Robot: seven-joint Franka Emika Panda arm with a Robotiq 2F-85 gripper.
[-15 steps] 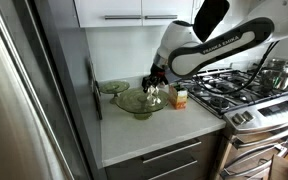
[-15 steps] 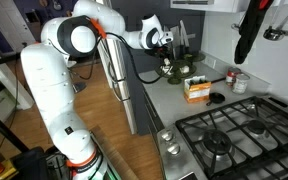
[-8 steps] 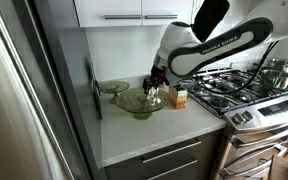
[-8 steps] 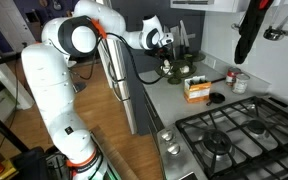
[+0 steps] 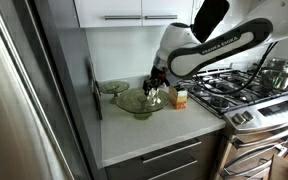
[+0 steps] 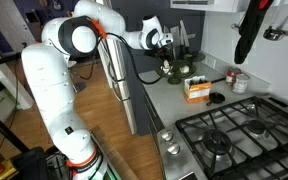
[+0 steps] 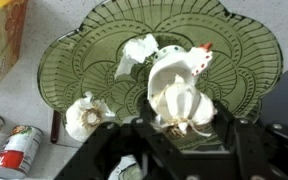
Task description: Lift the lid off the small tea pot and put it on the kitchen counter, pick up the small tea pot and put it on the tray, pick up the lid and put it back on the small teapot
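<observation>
From where I stand, the black two-fingered gripper [image 7: 186, 118] hangs low over the large shallow green glass tray [image 7: 256, 52], at the centre of the wrist view. Its fingers look clamped on either side of the small garlic bulb [image 7: 181, 78], white and rounded, though I cannot tell whether the bulb is already touching the glass. A second white piece [image 7: 138, 52] lies in the tray just to the upper left of the bulb; I can't make out what it is. What I take for another garlic bulb sits at lower left on the green glass tray. It is just inside the tray's rim, so once the held bulb is let go, I'd judge the reach goes that way.
</observation>
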